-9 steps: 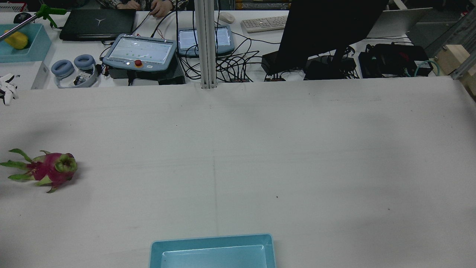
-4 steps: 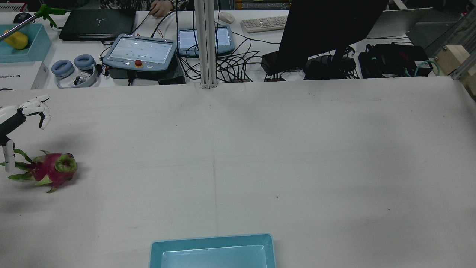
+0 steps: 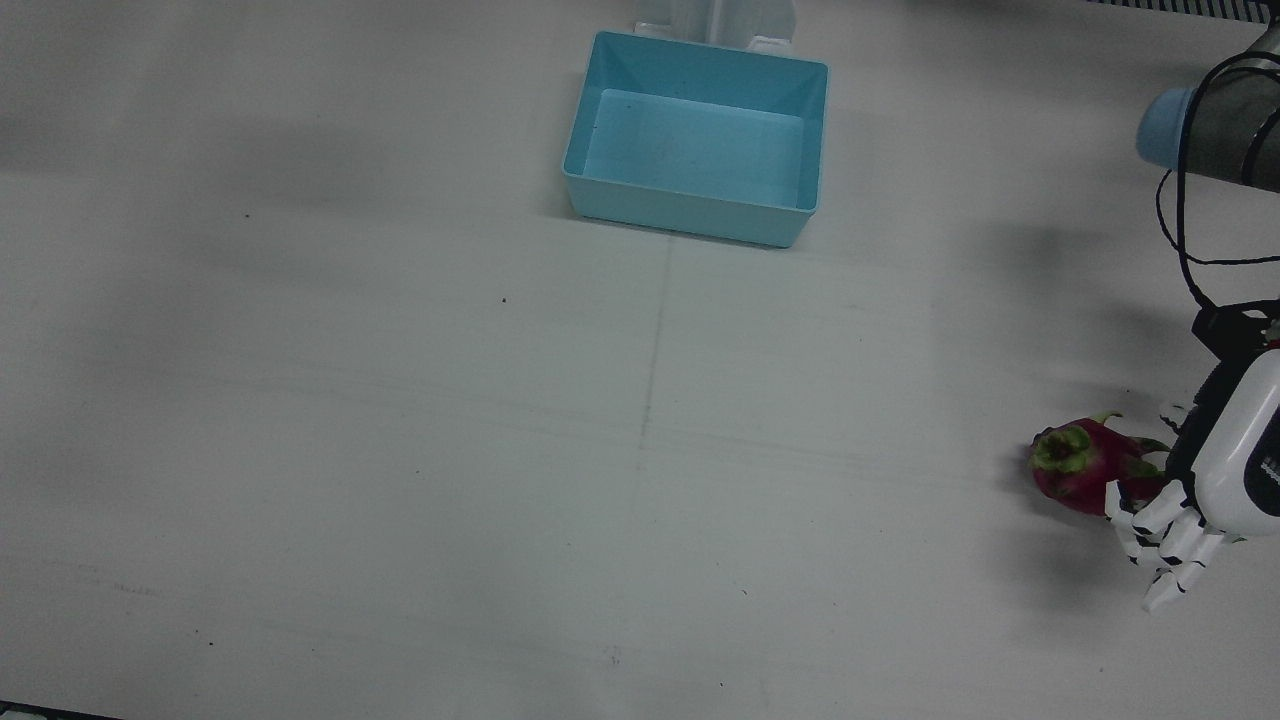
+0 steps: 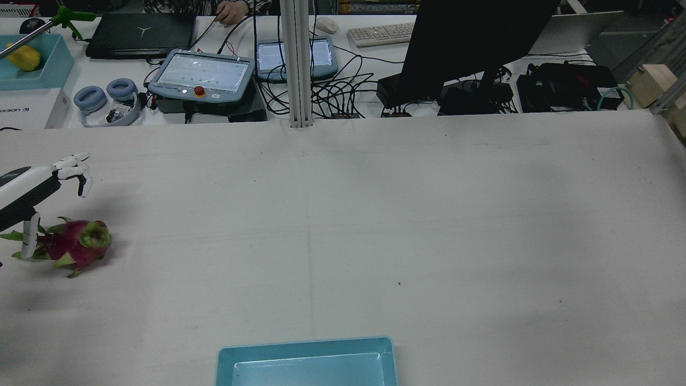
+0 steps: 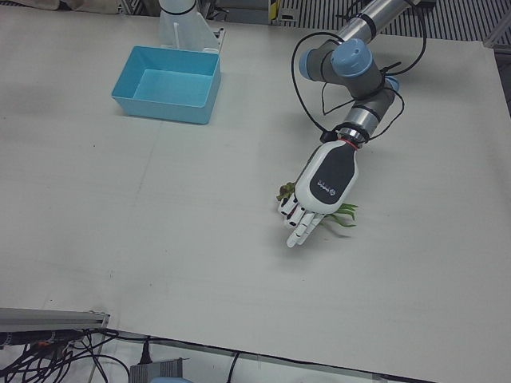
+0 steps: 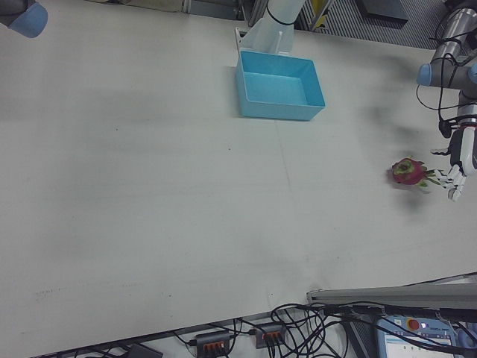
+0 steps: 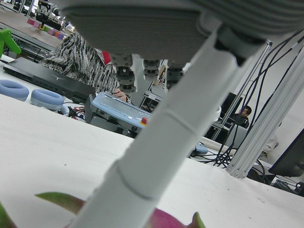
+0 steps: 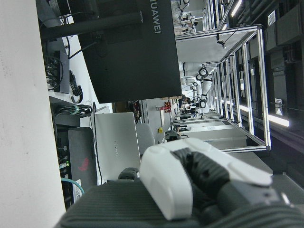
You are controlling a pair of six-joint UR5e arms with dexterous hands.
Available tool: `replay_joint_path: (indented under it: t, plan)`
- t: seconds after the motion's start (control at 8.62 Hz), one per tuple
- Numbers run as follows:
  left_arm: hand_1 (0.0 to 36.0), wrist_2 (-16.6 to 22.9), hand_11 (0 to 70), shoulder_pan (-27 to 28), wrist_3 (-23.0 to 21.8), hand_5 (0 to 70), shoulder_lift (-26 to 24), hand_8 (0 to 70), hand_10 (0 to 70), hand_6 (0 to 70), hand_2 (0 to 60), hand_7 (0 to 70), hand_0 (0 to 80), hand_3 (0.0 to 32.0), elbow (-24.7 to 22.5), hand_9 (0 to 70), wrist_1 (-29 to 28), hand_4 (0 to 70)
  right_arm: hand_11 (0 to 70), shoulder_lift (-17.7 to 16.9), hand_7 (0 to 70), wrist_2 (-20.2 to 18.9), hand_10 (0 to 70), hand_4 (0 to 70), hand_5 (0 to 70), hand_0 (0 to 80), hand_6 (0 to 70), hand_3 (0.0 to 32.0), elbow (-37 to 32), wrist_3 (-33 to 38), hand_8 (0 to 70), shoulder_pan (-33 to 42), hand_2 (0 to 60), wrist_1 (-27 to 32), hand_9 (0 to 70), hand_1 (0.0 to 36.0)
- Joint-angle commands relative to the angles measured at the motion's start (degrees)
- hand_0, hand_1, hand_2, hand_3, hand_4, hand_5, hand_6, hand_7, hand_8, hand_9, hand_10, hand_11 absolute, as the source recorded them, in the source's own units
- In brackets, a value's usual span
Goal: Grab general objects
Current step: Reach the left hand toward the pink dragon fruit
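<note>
My left hand (image 5: pixel 318 194) hovers over dragon fruit (image 3: pixel 1080 466) on table (image 3: pixel 400 450), fingers (image 3: pixel 1165 540) apart, holding nothing; right hand's fingers unclear.

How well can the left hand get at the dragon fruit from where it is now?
Probably well. The left hand is open and right over the dragon fruit, fingers spread past its far side, one finger down by its leafy end. Nothing else lies near it; the blue bin stands far off.

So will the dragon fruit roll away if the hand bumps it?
Maybe a bit. The dragon fruit lies on its side and looks rounded, so a nudge from the left hand might rock it. Its leafy green scales would probably stop it rolling far.
</note>
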Motion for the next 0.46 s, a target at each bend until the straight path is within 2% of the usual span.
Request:
replay_joint_path:
  t: [0.0, 0.23, 0.35]
  plan:
    - [36.0, -3.3, 0.0, 3.4, 0.5, 70.0, 0.2, 0.0, 0.0, 1.1, 60.0, 64.1, 80.0, 0.0, 0.2, 11.4, 1.2, 0.0, 0.0, 0.0, 0.0, 0.0, 0.0, 0.0, 0.0, 0.0, 0.0, 0.0, -0.1, 0.0, 0.0, -0.1, 0.0, 0.0, 0.0, 0.0]
    - [36.0, -4.3, 0.0, 4.8, 1.2, 70.0, 0.1, 0.0, 0.0, 0.2, 60.0, 61.9, 80.0, 0.0, 1.2, 10.9, 1.8, 0.0, 0.0, 0.0, 0.0, 0.0, 0.0, 0.0, 0.0, 0.0, 0.0, 0.0, -0.1, 0.0, 0.0, -0.1, 0.0, 0.0, 0.0, 0.0]
    - [36.0, -4.3, 0.0, 4.8, 1.3, 70.0, 0.0, 0.0, 0.0, 1.1, 60.0, 63.4, 80.0, 0.0, 1.3, 11.2, 2.1, 0.0, 0.0, 0.0, 0.0, 0.0, 0.0, 0.0, 0.0, 0.0, 0.0, 0.0, 0.0, 0.0, 0.0, -0.1, 0.0, 0.0, 0.0, 0.0]
